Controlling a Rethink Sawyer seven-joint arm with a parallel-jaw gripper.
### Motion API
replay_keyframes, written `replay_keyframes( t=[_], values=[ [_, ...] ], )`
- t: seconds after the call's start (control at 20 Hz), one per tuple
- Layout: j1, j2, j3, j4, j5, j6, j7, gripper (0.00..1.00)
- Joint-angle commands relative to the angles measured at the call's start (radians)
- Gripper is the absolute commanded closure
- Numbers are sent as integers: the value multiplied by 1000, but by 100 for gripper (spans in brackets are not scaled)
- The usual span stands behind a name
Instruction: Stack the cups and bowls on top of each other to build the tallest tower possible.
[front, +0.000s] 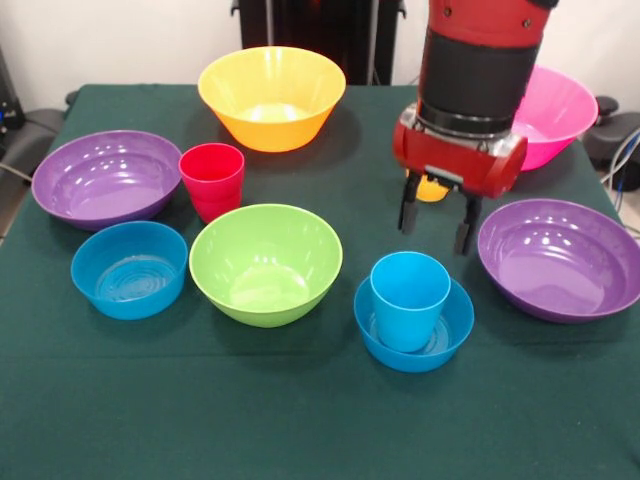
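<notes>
My gripper (437, 222) hangs open above the table, just behind and slightly right of the blue cup (410, 297), which stands upright inside a small blue bowl (446, 340). Nothing is between the fingers. A yellow-orange cup (432, 189) peeks out behind the gripper, mostly hidden. The red cup (212, 180) stands left of centre. The lime green bowl (266, 262) sits in the middle, with a second small blue bowl (130, 268) to its left. Purple bowls lie at the left (106, 177) and right (556, 257). The orange-yellow bowl (272, 97) and pink bowl (553, 113) are at the back.
Everything rests on a dark green tablecloth (300, 420). The arm's red and black wrist (470, 90) comes down in front of the pink bowl.
</notes>
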Motion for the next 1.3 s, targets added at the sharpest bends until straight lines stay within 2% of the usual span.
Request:
replay_keyframes(
  t=[0.05, 0.2, 0.6, 1.0, 1.3],
  values=[
    [-34, -52, 152, 130, 0, 84, 54, 0],
    [-43, -60, 168, 146, 1, 73, 55, 0],
    [-37, -98, 142, 168, -38, 177, 32, 0],
    [-81, -124, 161, 216, -70, 157, -38, 0],
    [-130, -110, 186, 214, -102, 145, -96, 0]
  ],
)
